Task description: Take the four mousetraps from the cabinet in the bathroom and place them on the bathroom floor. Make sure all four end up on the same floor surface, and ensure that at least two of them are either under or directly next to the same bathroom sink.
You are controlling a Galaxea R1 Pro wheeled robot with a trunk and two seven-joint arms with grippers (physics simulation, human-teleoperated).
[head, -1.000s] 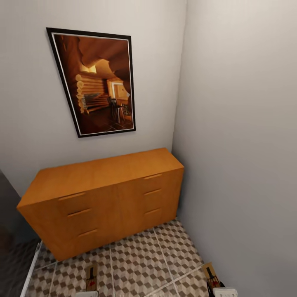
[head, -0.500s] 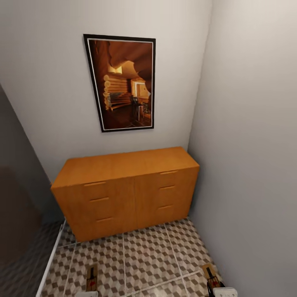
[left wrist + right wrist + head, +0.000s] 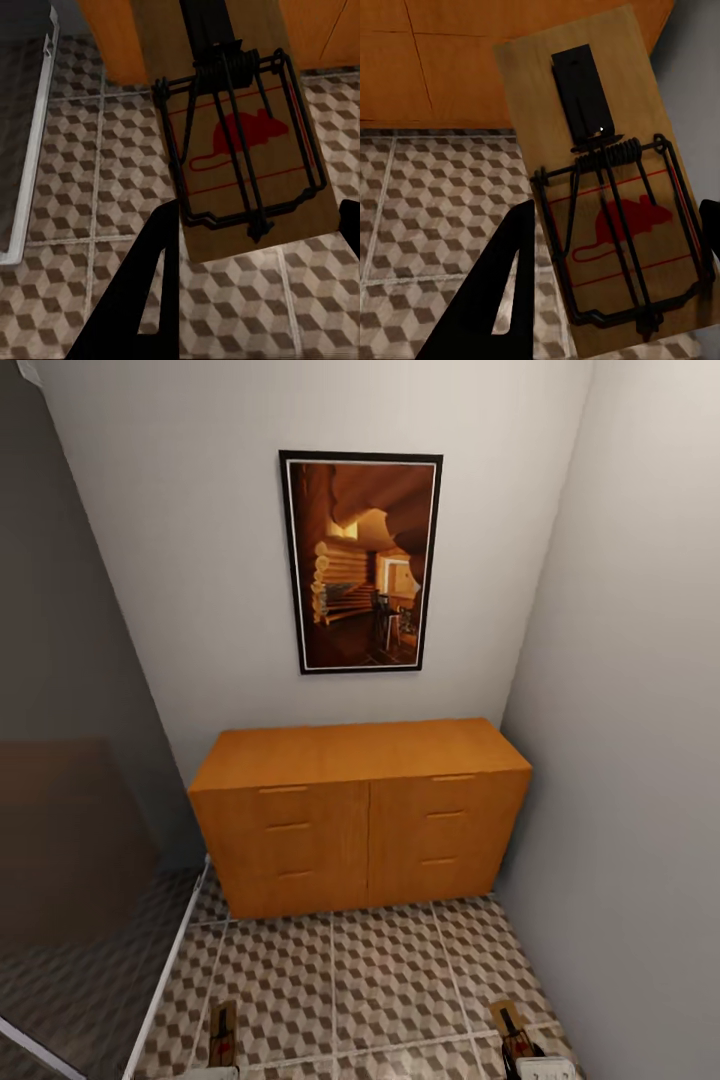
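Each arm carries one flat tan wooden mousetrap with a black wire spring bar and a red mouse print. The left gripper (image 3: pixel 259 232) is clamped on the left mousetrap (image 3: pixel 240 127), and the right gripper (image 3: pixel 619 240) is clamped on the right mousetrap (image 3: pixel 607 195). In both wrist views the dark fingers (image 3: pixel 142 292) pinch the board across its narrow width, at the end that bears the red print.

From the head view the two traps sit low at the near edge, the left one (image 3: pixel 221 1037) near left and the other (image 3: pixel 510 1028) near right, both held above the cube-patterned brown and beige tiled floor (image 3: pixel 360 980). Each board's long axis runs away from the robot toward the wide orange-brown wooden cabinet (image 3: pixel 360 815) against the far wall, with the black bait plate at the far end.

These boards look light and stiff, so a side pinch on the bare wood edges should hold well. I would keep the fingers off the sprung wire. The smooth wood could slip if tilted steeply
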